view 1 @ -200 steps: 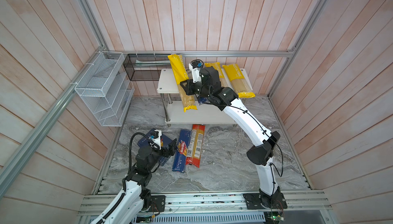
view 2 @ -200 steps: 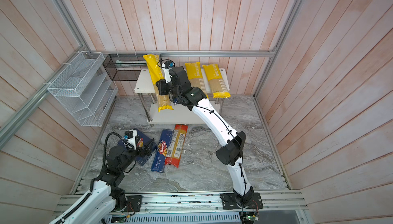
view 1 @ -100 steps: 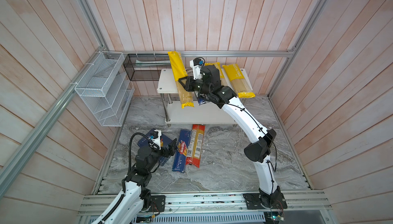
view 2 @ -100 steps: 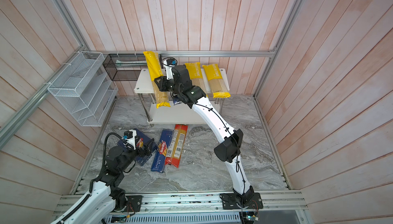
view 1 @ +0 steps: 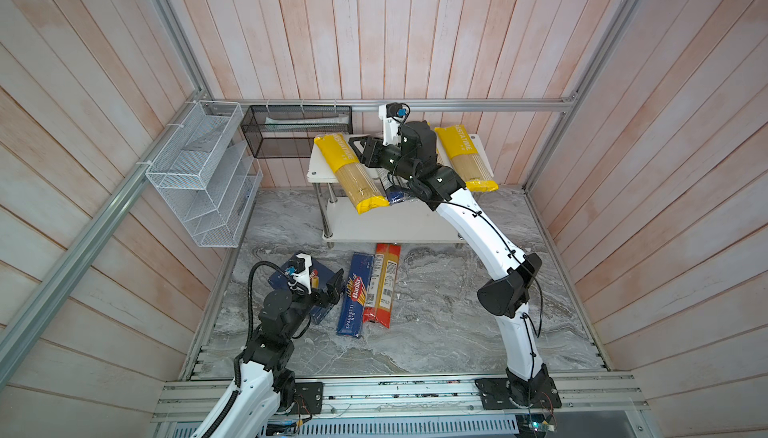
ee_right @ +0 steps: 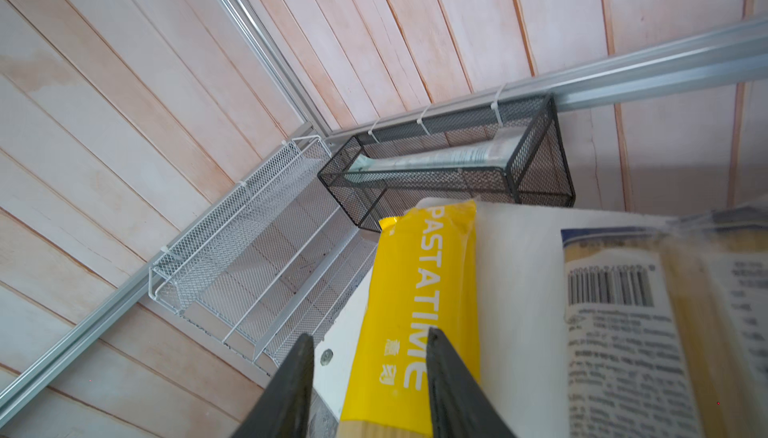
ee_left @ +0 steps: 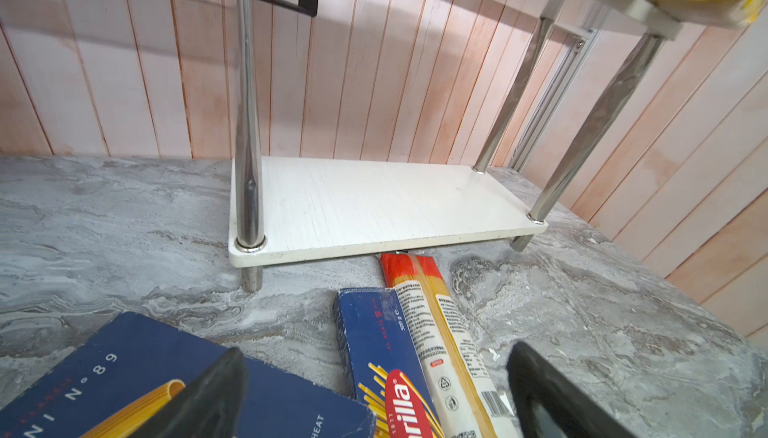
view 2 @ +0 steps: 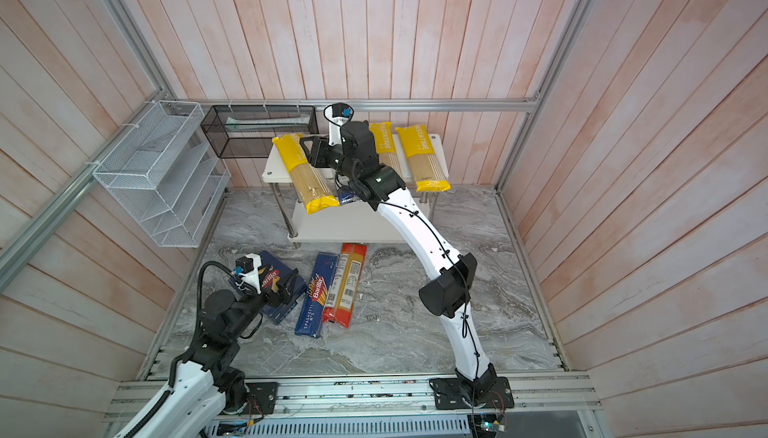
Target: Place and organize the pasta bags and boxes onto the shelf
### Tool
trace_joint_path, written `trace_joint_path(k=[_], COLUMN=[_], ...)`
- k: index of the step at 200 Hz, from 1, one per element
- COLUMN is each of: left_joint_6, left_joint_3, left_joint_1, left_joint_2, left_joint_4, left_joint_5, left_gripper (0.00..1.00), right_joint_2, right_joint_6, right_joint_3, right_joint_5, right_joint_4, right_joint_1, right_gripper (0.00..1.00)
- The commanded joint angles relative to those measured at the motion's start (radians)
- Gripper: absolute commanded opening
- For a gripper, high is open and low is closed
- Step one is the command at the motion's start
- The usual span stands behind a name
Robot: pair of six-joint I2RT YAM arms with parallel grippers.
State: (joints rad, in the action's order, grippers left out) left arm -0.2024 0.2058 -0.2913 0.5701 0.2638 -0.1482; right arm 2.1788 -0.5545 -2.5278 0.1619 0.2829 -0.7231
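My right gripper [view 1: 356, 148] [ee_right: 370, 377] hovers open over the label end of a yellow pasta bag [view 1: 351, 172] [ee_right: 411, 290]. That bag lies slanted on the shelf's top board [view 1: 320, 168], its far end overhanging the front. A clear navy-ended bag [view 1: 395, 195] [ee_right: 623, 311] and two more yellow bags [view 2: 384, 145] [view 2: 422, 157] share the board. On the floor lie the wide Barilla box [ee_left: 104, 373], the narrow spaghetti box [view 1: 353, 298] [ee_left: 382, 353] and a red-ended bag [view 1: 384, 286]. My left gripper [view 1: 328, 290] [ee_left: 378, 398] hangs open and empty above both boxes.
The shelf's lower board [ee_left: 374, 199] is bare between chrome posts [ee_left: 247, 124]. A white wire organizer [view 1: 199, 174] hangs on the left wall. A black mesh basket [view 1: 295, 132] is mounted at the back, close to the shelf's left corner. Wooden walls enclose the marble floor [view 1: 436, 323].
The right gripper has laid the yellow bag down from a steep tilt onto the top board, and its jaws have parted. The left arm has risen slightly.
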Motion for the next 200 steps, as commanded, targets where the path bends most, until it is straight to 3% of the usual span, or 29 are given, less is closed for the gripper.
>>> trace_joint_path(k=[1,35,70,95,159,200], left_joint_6=[0.002,0.01,0.012,0.011,0.009,0.01], left_joint_3=[-0.016,0.0,0.004,0.004,0.003,0.006], left_joint_1=[-0.003,-0.004,-0.004,-0.003,-0.005,-0.004], left_joint_2=[-0.009,0.037,0.05,0.048,0.048,0.052], left_joint_4=[-0.014,-0.007,-0.005,-0.004,-0.005,-0.004], left_joint_5=[0.016,-0.005,-0.008,-0.008,-0.005,-0.004], left_gripper=[1.0,1.0,1.0,1.0,0.99,1.0], right_joint_2=[-0.019,-0.056,-0.179,-0.344,-0.719,-0.747], right_joint_6=[-0.004,0.057,0.252,0.328,0.3,0.327], right_joint_3=[-0.023,-0.025,0.03,0.241,0.841,0.952], right_joint_5=[-0.022,-0.015,-0.138,-0.223,-0.288,-0.241], right_joint_4=[-0.041,0.038,0.251,0.28,0.112,0.099], right_joint_1=[0.005,-0.006,-0.082,-0.167,-0.251,-0.259], right_gripper=[0.45,0.49,0.49,0.49,0.49,0.49])
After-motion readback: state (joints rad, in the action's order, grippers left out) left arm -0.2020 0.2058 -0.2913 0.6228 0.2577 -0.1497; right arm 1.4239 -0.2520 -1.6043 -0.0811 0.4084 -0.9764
